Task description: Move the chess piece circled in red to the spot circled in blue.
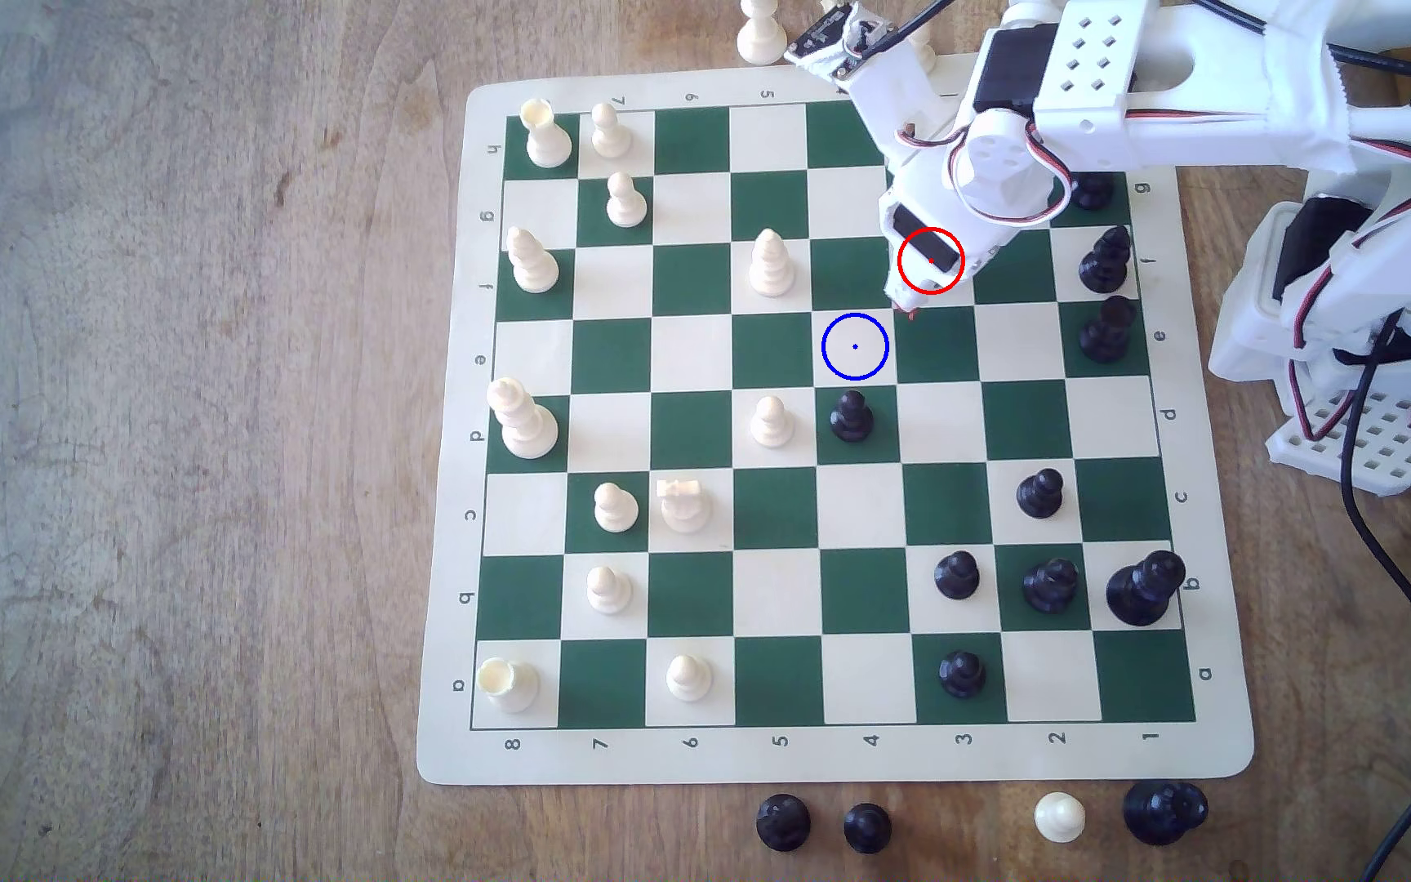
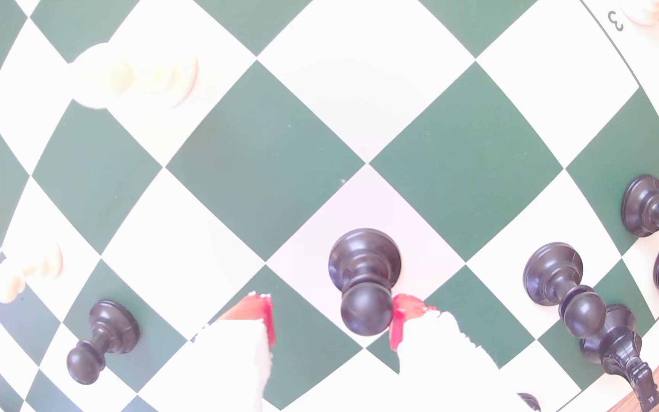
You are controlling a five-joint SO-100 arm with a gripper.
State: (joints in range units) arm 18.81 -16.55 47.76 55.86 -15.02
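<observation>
The gripper point(image 2: 332, 321) is hanging open over the upright black pawn point(image 2: 364, 277), whose head is sitting between the fingertips, touching one, with the blue-ringed square point(image 1: 855, 346) just beside.

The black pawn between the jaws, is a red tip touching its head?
Touching: in the wrist view one red fingertip presses against the black pawn's head; the other stands clear of it.

A hobby tabletop setup: a worn wooden surface point(image 1: 176, 424) carrying a roll-up chess mat point(image 1: 448, 594) and a 3D-printed arm point(image 1: 1109, 102)
</observation>
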